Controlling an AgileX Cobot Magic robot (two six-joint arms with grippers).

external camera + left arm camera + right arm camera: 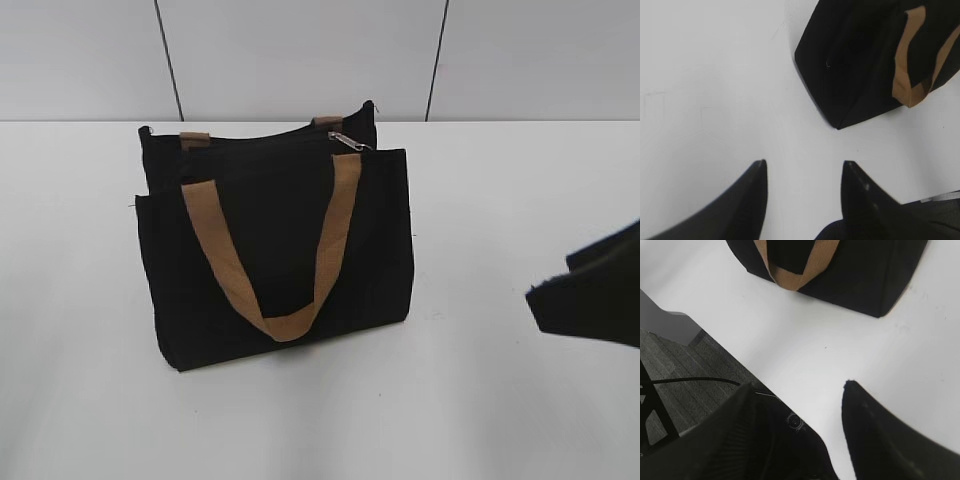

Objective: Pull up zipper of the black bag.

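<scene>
The black bag [280, 255] stands upright on the white table, with a tan strap handle [285, 250] hanging down its front. The silver zipper pull [347, 141] lies at the right end of the bag's top edge. My right gripper [565, 290] is open and empty at the right edge of the exterior view, apart from the bag. In the right wrist view [797, 387] its jaws hover over the table's front edge, with the bag [860, 275] ahead. My left gripper [805, 165] is open and empty above bare table, with the bag's corner [855, 65] ahead to the right.
The white table [100, 350] reaches back to a grey panelled wall [300, 50]. In the right wrist view the table edge drops to grey floor [670, 370] with a black cable.
</scene>
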